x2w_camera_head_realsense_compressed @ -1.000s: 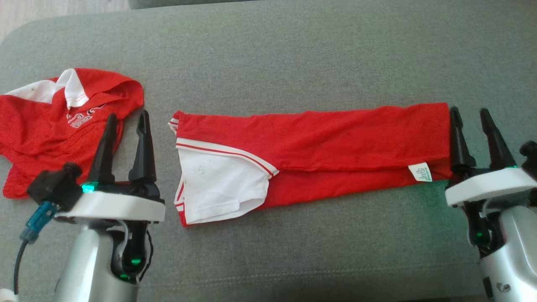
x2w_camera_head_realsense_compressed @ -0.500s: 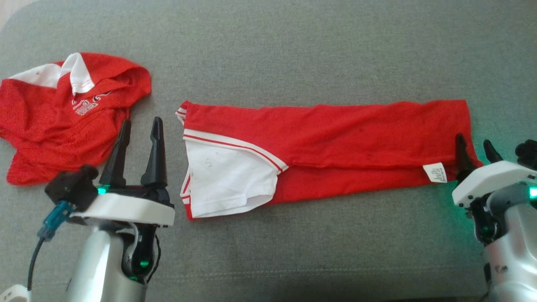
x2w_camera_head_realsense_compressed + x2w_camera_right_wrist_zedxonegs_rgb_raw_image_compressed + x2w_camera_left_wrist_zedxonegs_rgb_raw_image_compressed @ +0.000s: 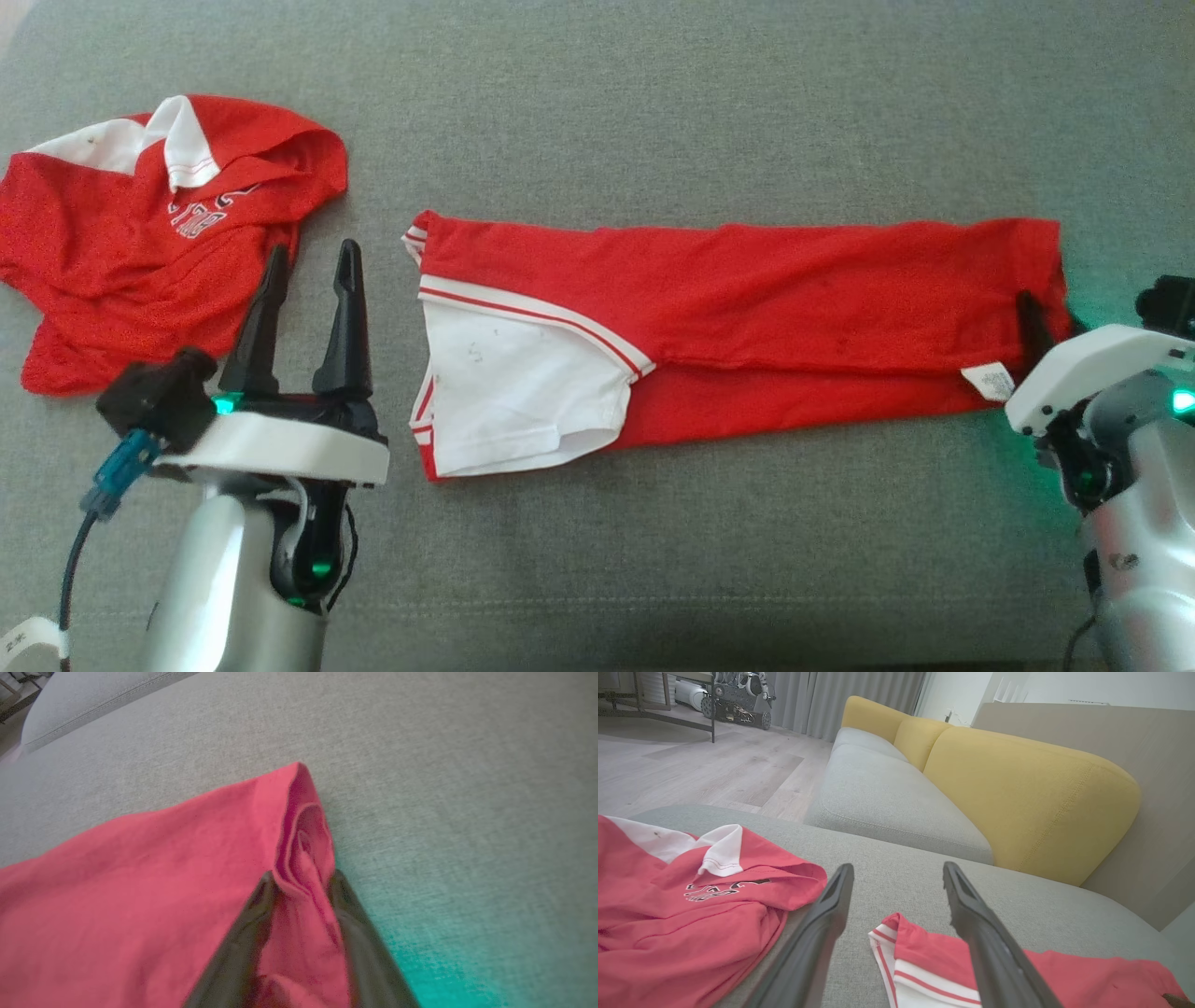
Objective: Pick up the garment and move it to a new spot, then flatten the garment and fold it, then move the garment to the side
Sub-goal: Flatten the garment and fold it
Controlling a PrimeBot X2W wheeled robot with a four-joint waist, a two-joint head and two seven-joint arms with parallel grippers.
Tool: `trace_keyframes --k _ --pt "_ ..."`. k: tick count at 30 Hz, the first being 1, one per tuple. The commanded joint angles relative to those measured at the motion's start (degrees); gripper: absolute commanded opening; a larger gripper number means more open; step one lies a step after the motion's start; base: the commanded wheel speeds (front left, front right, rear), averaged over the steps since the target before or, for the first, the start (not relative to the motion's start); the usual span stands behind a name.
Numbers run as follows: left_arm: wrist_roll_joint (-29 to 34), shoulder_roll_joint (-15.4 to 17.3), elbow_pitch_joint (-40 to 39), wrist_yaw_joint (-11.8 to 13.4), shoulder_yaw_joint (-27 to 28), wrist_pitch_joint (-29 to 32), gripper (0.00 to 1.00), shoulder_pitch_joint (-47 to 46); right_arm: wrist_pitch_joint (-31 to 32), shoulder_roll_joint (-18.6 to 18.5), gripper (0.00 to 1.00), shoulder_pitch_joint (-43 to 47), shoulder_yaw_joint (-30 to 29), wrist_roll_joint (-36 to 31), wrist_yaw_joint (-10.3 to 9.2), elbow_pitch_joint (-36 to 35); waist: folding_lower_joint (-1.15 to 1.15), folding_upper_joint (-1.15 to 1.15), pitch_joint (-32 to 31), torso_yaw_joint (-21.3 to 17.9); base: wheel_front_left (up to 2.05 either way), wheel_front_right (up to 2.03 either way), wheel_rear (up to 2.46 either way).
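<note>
The garment [image 3: 747, 299] is a red shirt folded into a long strip across the grey cushion, with a white sleeve at its left end and a label near its right end. My right gripper [image 3: 1050, 313] is at that right end, and in the right wrist view its fingers [image 3: 302, 876] are closing around a bunched fold of the red hem [image 3: 299, 826]. My left gripper [image 3: 313, 250] stands open above the cushion just left of the garment's left end [image 3: 924, 956], with nothing between its fingers [image 3: 899, 867].
A second red and white shirt [image 3: 140, 243] lies crumpled at the left, behind my left gripper. The grey cushion [image 3: 653, 93] stretches beyond and in front of the garment. A sofa with yellow back cushions [image 3: 1017, 788] and wood floor [image 3: 691, 765] lie past it.
My right gripper has slid in and dipped over the garment's right edge, and its fingers are closing on the hem. The camera has tilted, shifting the picture. My left gripper stays open.
</note>
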Motion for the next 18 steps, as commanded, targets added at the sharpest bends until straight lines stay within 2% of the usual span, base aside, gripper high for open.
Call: trace_keyframes --k 1,5,7,9,12,15,18 --pt "0.18 0.55 -2.17 -0.34 2.01 -0.69 1.0 -2.04 0.55 -0.47 0.0 -0.17 2.01 0.66 0.37 -0.72 0.0 0.0 0.03 -0.09 0.0 0.0 0.0" --pt "0.23 0.71 -2.2 -0.34 2.25 -0.69 1.0 -2.14 -0.05 -2.13 0.0 -0.19 2.88 1.93 0.37 -1.01 0.0 0.0 -0.09 -0.35 0.0 0.0 0.0" --pt "0.19 0.71 -2.21 -0.34 2.46 -0.69 1.0 -2.09 -1.6 -4.04 0.0 -0.38 1.11 0.67 0.37 -0.03 0.0 0.0 -0.42 -0.67 0.0 0.0 0.0" --pt "0.17 0.72 -2.15 -0.35 2.5 -0.69 1.0 -1.97 -2.94 -5.32 0.0 -1.06 -3.53 -1.37 0.37 2.42 0.0 0.0 -0.75 -0.96 0.0 0.0 0.0" --pt "0.14 0.69 -1.91 -0.35 2.28 -0.69 1.0 -1.74 -5.62 -6.43 0.0 -2.6 -9.95 -7.89 0.37 5.26 0.0 0.0 -1.33 -1.21 0.0 0.0 0.0" --pt "0.03 0.64 -1.75 -0.35 2.1 -0.69 1.0 -1.6 -7.61 -5.36 0.0 -4.26 -14.59 -13.81 0.37 6.0 0.0 0.0 -1.91 -1.38 0.0 0.0 0.0" --pt "-0.05 0.57 -1.55 -0.35 1.95 -0.69 1.0 -1.4 -8.33 -3.43 0.0 -5.28 -15.93 -17.74 0.37 5.71 0.0 0.0 -2.52 -1.43 0.0 0.0 0.0"
